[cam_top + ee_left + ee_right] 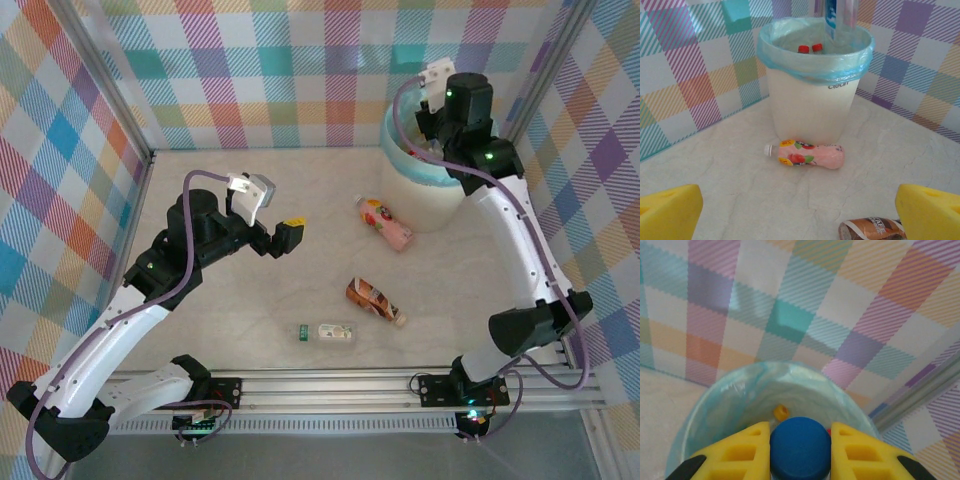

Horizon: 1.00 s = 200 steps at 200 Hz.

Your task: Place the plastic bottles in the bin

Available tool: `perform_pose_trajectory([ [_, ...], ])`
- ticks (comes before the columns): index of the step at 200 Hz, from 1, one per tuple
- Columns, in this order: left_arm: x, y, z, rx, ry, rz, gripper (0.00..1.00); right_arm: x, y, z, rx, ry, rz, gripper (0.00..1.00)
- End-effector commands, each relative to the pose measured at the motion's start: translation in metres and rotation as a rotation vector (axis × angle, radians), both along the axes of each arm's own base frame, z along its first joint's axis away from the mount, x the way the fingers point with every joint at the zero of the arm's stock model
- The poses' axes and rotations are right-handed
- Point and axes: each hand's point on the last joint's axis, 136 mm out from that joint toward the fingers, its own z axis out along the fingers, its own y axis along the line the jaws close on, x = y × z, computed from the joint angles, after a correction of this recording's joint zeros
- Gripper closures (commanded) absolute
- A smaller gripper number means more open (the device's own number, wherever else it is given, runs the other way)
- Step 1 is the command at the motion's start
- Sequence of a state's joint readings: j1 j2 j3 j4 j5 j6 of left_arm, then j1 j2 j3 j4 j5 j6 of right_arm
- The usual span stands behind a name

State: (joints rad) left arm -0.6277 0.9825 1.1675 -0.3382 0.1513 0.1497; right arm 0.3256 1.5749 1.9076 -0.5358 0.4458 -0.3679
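Pale marbled table (250, 320), checked walls (300, 70). Far right above bin (425, 205), blue-capped bottle (800, 452) pinched in right gripper (800, 432). Spread left gripper (800, 212) facing pink bottle (812, 156) beside bin. Probably light, smooth, slippery; grasp mid-body.

Left arm (120, 320) bent at elbow, reaching forward and toward middle. Left wrist level, high up. Left claw (283, 238) points to far right, yellow fingers (670, 212) spread wide apart, nothing between them. Right arm (520, 230) stretched long toward far right corner, wrist tipped down. Right claw (800, 442) points mostly forward, yellow fingers (747, 447) squeezed tight on both sides of blue-capped bottle (800, 457).
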Motion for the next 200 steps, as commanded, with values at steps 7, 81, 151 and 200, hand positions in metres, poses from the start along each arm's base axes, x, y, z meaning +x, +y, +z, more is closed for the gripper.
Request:
perform_pose_trajectory([
  [7,0.000,-0.002,-0.007,0.006,0.017,0.004,0.01,0.009,-0.013,-0.020,-0.034,0.028,-0.068,1.00],
  [81,0.001,0.000,-0.016,0.017,0.035,0.020,0.01,0.018,-0.039,-0.092,0.039,0.180,-0.163,0.97],
  [151,0.006,-0.003,-0.021,0.030,0.043,0.018,0.01,0.027,-0.063,-0.153,0.182,0.326,-0.219,0.88],
  [200,0.006,-0.003,-0.023,0.038,0.050,0.022,0.01,0.033,-0.069,-0.176,0.260,0.389,-0.245,0.82],
])
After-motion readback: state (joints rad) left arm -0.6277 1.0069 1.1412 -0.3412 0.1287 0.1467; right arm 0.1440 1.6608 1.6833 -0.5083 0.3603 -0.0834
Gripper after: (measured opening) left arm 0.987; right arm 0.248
